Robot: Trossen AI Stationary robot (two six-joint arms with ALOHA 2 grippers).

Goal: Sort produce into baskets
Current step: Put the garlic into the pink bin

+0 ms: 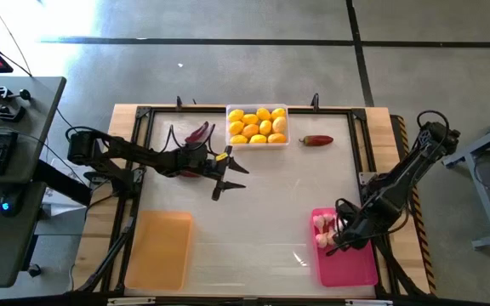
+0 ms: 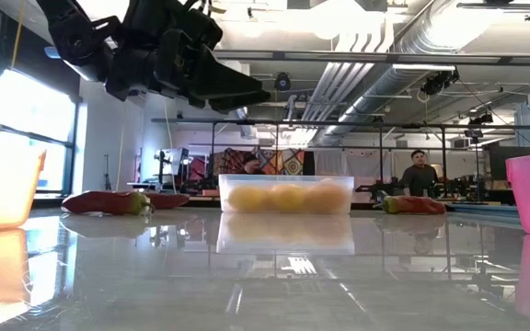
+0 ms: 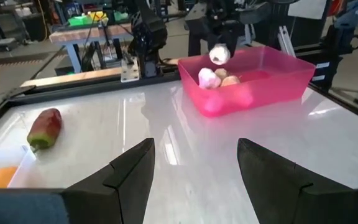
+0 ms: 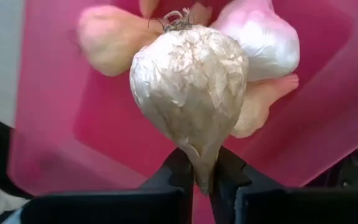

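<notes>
Garlic bulb [image 4: 191,93], papery and whitish, hangs pinched by its tip in your right gripper [image 4: 202,177] over the pink tray [image 4: 328,118]. Your left gripper [image 3: 194,168] stands open above the desk [image 3: 166,143]; you see no readable writing.

We find the lemon tray [image 1: 258,126] at the tabletop's [image 1: 253,212] far edge, one chili [image 1: 316,140] beside it, more chilies [image 1: 196,133] on its other side. Two trays sit at the near corners, garlic [image 1: 321,231] in the right one [image 1: 344,248].
</notes>
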